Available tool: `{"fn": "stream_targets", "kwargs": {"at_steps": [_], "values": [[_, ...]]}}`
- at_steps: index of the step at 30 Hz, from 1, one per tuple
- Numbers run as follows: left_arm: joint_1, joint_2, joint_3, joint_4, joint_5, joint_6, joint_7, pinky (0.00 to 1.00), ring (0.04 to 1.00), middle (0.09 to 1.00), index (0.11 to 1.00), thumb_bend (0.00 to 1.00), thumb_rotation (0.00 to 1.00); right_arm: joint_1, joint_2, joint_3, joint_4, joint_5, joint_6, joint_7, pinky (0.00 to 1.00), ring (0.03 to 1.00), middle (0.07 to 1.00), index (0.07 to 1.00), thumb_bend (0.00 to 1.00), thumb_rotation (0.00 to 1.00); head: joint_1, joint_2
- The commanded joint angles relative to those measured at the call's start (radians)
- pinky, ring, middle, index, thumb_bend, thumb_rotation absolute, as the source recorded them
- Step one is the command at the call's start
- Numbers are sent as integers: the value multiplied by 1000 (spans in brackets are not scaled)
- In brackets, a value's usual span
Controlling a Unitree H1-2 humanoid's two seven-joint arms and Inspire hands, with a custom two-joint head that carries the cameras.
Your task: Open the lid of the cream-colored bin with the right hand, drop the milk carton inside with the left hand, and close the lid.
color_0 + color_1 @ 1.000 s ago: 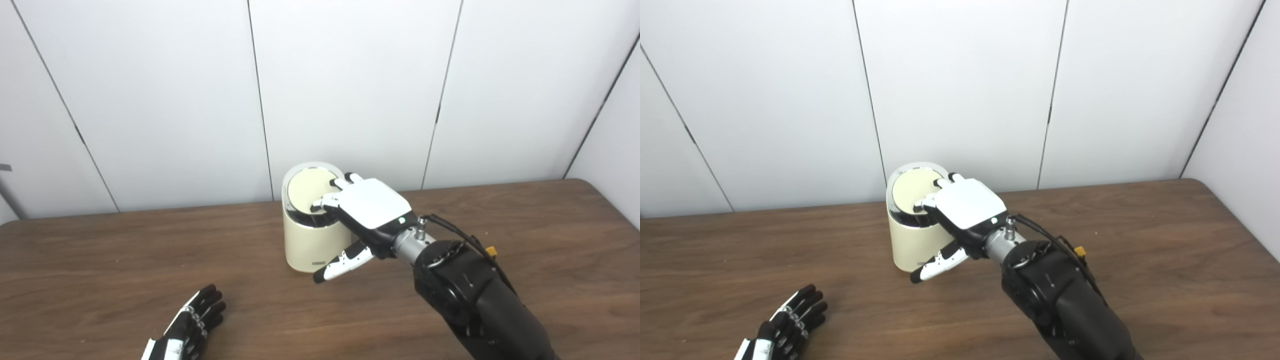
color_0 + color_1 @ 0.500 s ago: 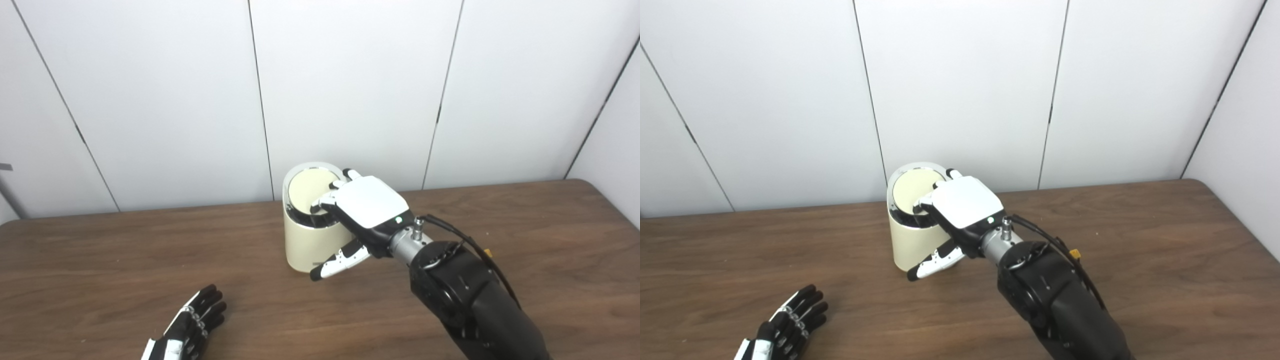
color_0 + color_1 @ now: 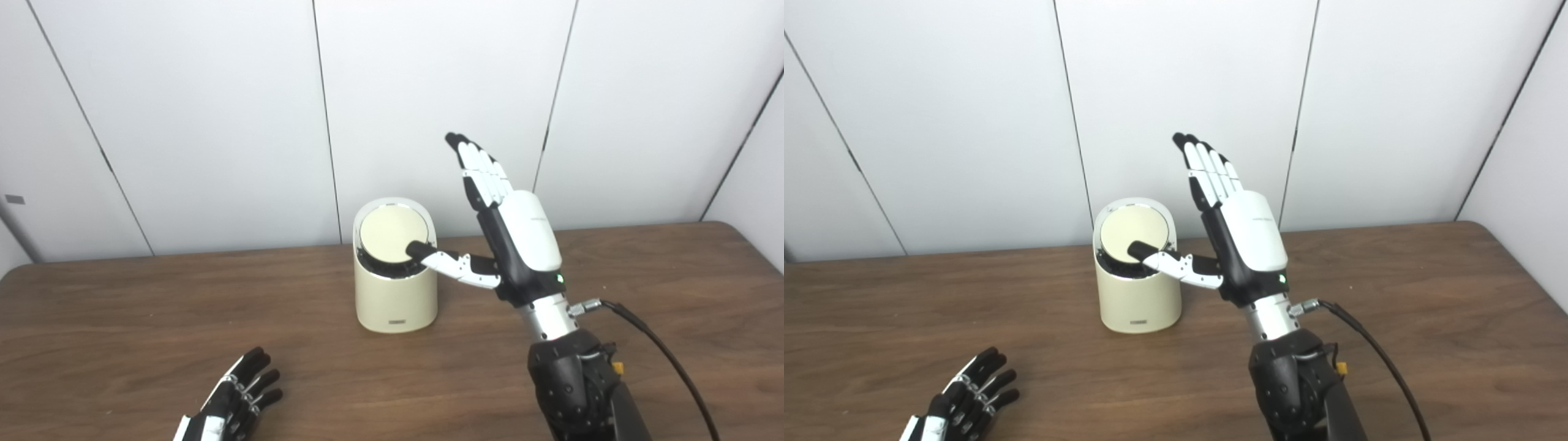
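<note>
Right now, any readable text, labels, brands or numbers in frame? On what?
None readable.
Small dark label low on the front of the cream-colored bin: too small and blurred to read.
Faint grey marking on the white back of the right hand: too small to read.
Left hand, table: no text visible.

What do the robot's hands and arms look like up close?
The right hand has a glossy white back, black sides, white fingers with black tips and a small green light near a silver wrist. Its forearm is black, with a black cable alongside. The left hand shows black fingers with some white.
</note>
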Motion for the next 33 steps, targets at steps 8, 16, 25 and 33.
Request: {"fn": "stream_targets", "kwargs": {"at_steps": [8, 16, 25, 33], "values": [[-1, -22, 13, -23, 59, -33, 47, 823, 873, 889, 887, 312, 839, 253, 65, -41, -36, 198, -103, -86, 764, 869, 887, 877, 277, 944, 7, 3], [-4, -37, 23, 15, 151, -130, 83, 819, 866, 876, 856, 235, 786, 403, 87, -61, -1, 241, -117, -107, 647, 758, 785, 777, 207, 602, 32, 8], [-1, -58, 39, 35, 196, -202, 124, 784, 825, 851, 850, 258, 731, 431, 129, -114, -7, 453, -28, -53, 604, 704, 732, 722, 231, 307, 61, 24], [6, -88, 44, 20, 226, -224, 164, 779, 809, 833, 835, 249, 734, 429, 119, -131, -70, 496, 90, 3, 623, 731, 753, 743, 219, 322, 72, 39]]}}
